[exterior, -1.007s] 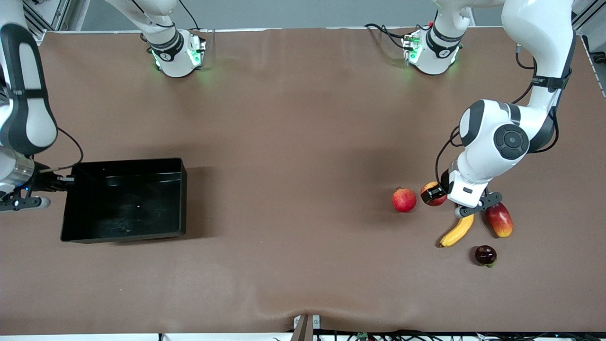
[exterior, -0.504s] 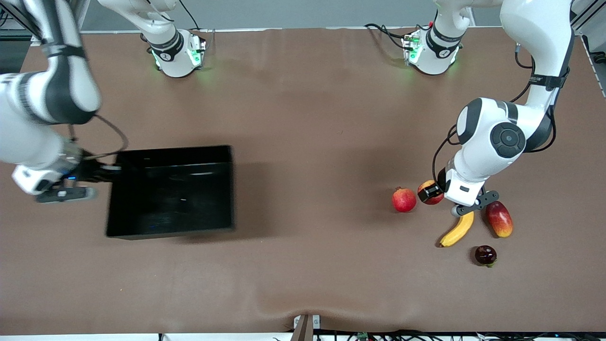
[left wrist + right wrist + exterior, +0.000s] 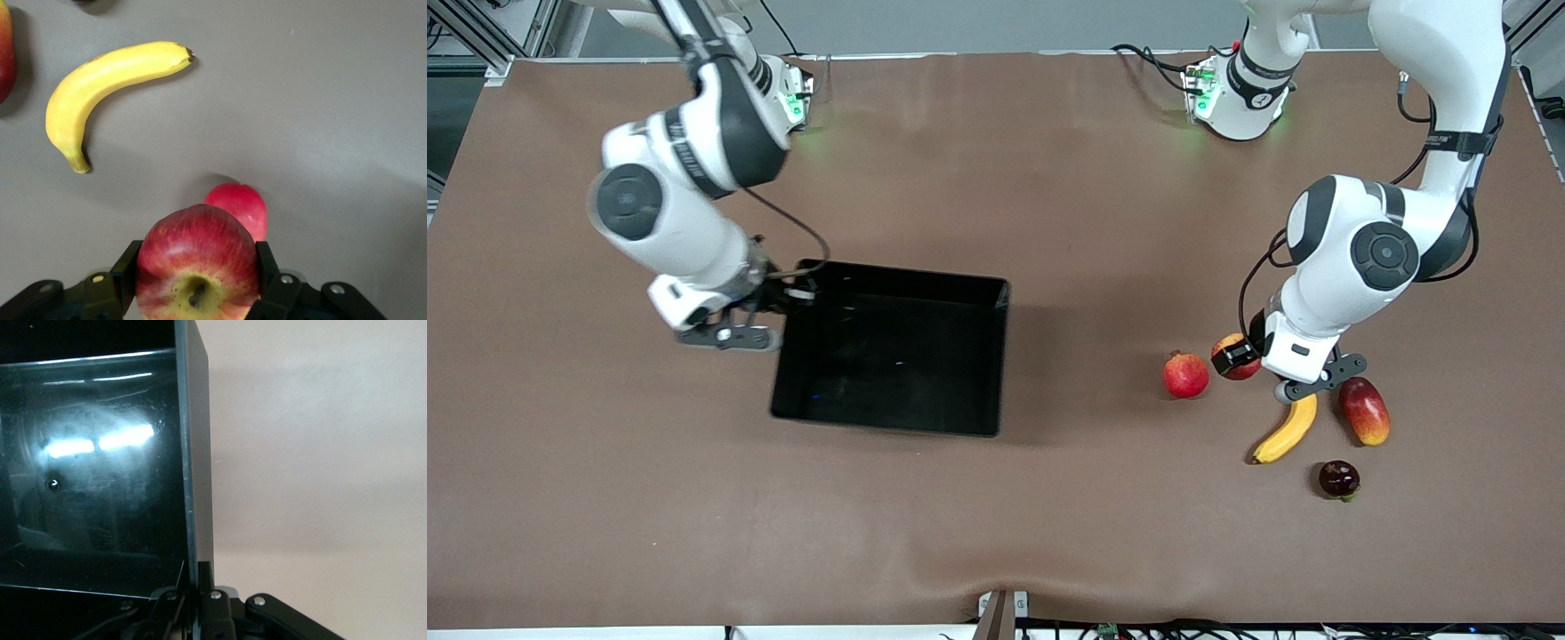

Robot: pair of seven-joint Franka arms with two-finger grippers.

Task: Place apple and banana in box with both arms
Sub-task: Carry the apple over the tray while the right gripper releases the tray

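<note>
Currently left tool [image 3: 197, 283] clamps the apple [image 3: 1230, 348], over the bench [image 3: 1049, 178] beside the pomegranate [image 3: 1185, 374]; banana [image 3: 1286, 430] lies nearby. Right tool [image 3: 199, 597] pinches the box [image 3: 969, 293] wall (apparently its end wall), toward the right arm's end from the pomegranate.

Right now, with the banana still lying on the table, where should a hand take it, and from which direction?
Probably across the thick middle of the banana, coming straight down, fingers either side of its narrow width. It lies flat and curved, its ends tapering. The mango sits close beside its upper end, so the middle offers more room. The left hand is shut on the apple; the right hand grips the box wall.
</note>
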